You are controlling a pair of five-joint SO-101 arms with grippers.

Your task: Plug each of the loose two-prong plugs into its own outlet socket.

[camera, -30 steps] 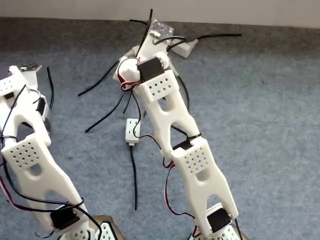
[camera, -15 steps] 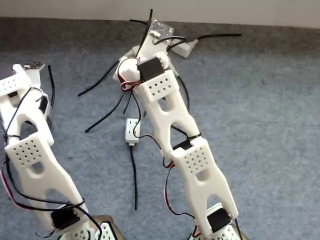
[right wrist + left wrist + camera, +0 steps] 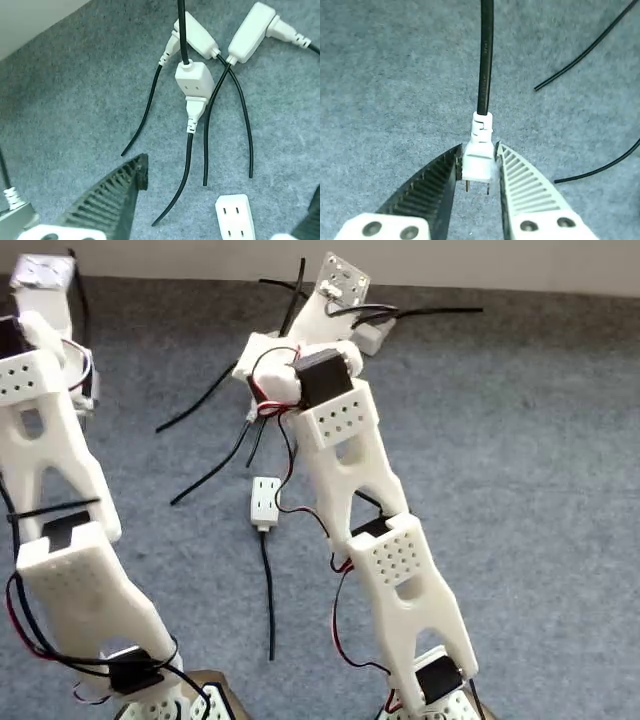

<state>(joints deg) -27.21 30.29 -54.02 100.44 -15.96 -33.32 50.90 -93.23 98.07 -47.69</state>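
While left fingers point(image 3: 525, 185) clamp a plug point(image 3: 478, 162), right fingers point(image 3: 112, 192) gape over grey carpet point(image 3: 520, 440).

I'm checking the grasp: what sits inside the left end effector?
A white two-prong plug on a black cord, both prongs showing, gripped by the left end effector. Its fingers cover the plug's side faces.

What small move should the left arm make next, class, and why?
Probably swing the left pincer toward the free socket. It is shut on a plug with both prongs bare, and that socket's slots look empty, so the plug seems ready to be carried over and lined up.
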